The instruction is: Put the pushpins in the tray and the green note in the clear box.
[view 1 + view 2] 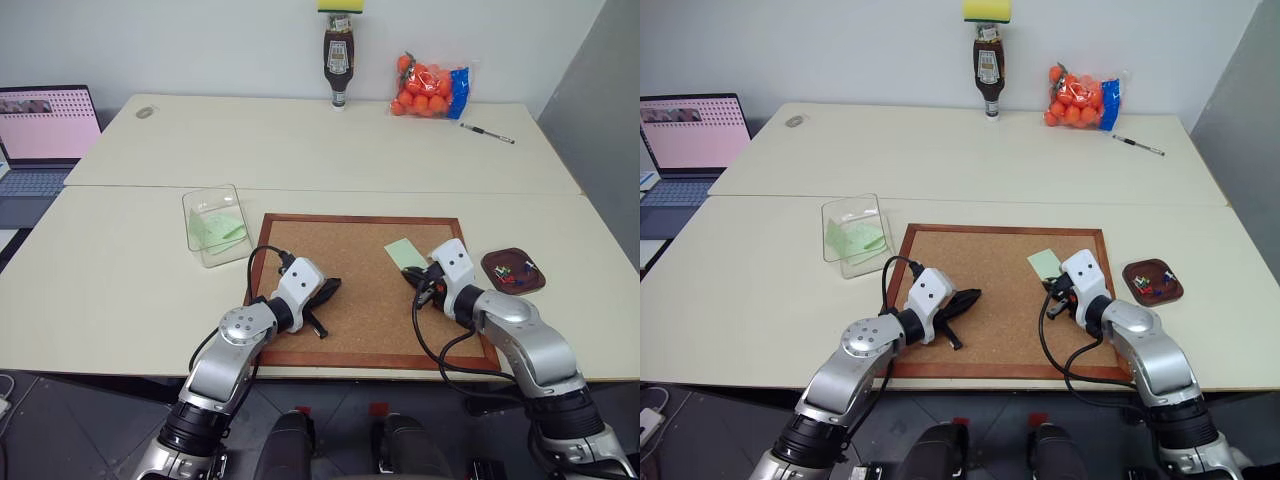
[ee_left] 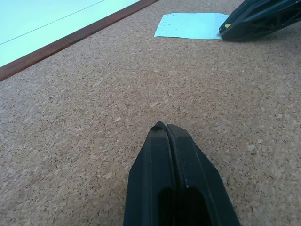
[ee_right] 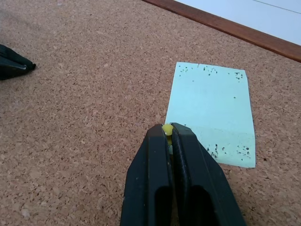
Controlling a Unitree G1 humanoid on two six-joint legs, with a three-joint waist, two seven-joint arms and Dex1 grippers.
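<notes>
Yellow pushpin pinched in right gripper at green note's near edge; pull straight out, note undisturbed. Left gripper closed, empty.

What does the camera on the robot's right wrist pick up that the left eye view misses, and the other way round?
Right wrist view: a yellow pushpin pinched in the right gripper, and pinholes in the green note. Left eye view: the clear box with green notes inside, the tray holding pushpins, a laptop, a sauce bottle, oranges and a pen. Both: the corkboard, the note and the left gripper.
</notes>
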